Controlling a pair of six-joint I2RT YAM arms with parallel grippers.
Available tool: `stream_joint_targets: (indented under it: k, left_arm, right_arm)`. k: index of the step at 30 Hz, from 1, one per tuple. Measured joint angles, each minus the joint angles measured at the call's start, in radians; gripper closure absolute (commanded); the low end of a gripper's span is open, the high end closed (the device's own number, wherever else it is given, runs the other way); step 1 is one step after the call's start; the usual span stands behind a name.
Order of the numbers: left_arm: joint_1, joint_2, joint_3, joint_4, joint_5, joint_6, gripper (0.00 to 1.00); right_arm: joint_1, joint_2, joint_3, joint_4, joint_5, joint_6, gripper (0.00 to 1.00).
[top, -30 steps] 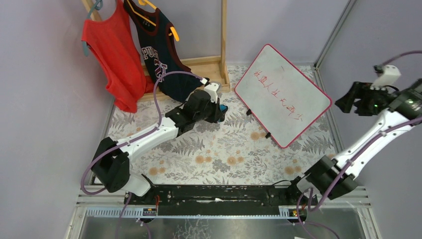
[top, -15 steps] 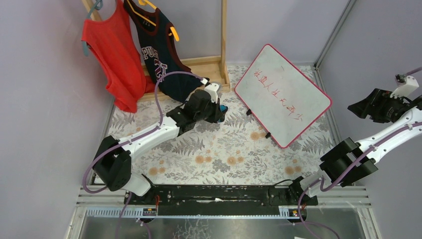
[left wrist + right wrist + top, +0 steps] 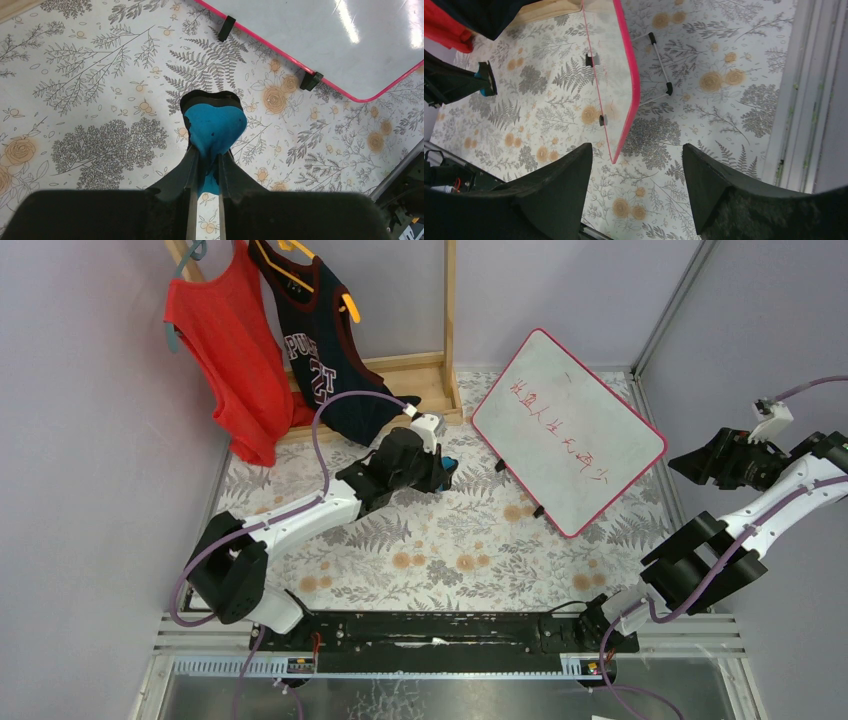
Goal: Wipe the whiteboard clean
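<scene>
Overall layout: two arms stood over a floral-patterned mat [image 3: 450, 550], the left one reaching toward the far middle and the right one raised off to the right side.
Whiteboard: the whiteboard [image 3: 568, 430] stood on the far right part of the mat, turned diagonally, with its pink-red frame all round.
Whiteboard marks: a row of red handwriting [image 3: 560, 425] ran across its face.
Whiteboard support: in the right wrist view the board [image 3: 606, 65] was seen nearly edge-on, propped up, with a thin wire stand [image 3: 659, 60] behind it; small black feet [image 3: 311, 81] sat along its lower edge on the mat.
Left gripper: the left gripper [image 3: 445, 462] was clamped on a blue eraser [image 3: 449, 458], just left of the board and apart from it.
Left wrist view: the fingers [image 3: 192, 165] pinched the eraser [image 3: 215, 125] from both sides, its black-backed head pointing toward the board's lower edge [image 3: 320, 35], above the mat.
Right gripper: the right gripper [image 3: 690, 462] hung beside the board's right corner, jaws apart and nothing between them.
Right wrist view: its two dark fingers [image 3: 569, 170] framed the board's near corner from above without touching it.
Background: a red jersey [image 3: 225, 350] and a dark jersey [image 3: 320, 340] hung on a wooden rack [image 3: 450, 320] at the far left.
</scene>
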Motion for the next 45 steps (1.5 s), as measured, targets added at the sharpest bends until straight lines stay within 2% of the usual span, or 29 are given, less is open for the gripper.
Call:
stream_joint_targets:
  k: [9,19,45]
  left_arm:
    - [0.003,0.000,0.000,0.018,0.006,0.009,0.91]
    - [0.026,0.000,0.040,0.016,0.021,0.023,0.91]
    - [0.035,0.011,0.047,0.019,0.035,0.023,0.91]
  right_arm:
    - [0.050,-0.002,-0.095,0.039,-0.027,-0.017,0.29]
    - [0.125,-0.002,-0.146,0.184,-0.029,0.066,0.30]
    - [0.242,0.056,-0.147,0.357,-0.069,0.258,0.39]
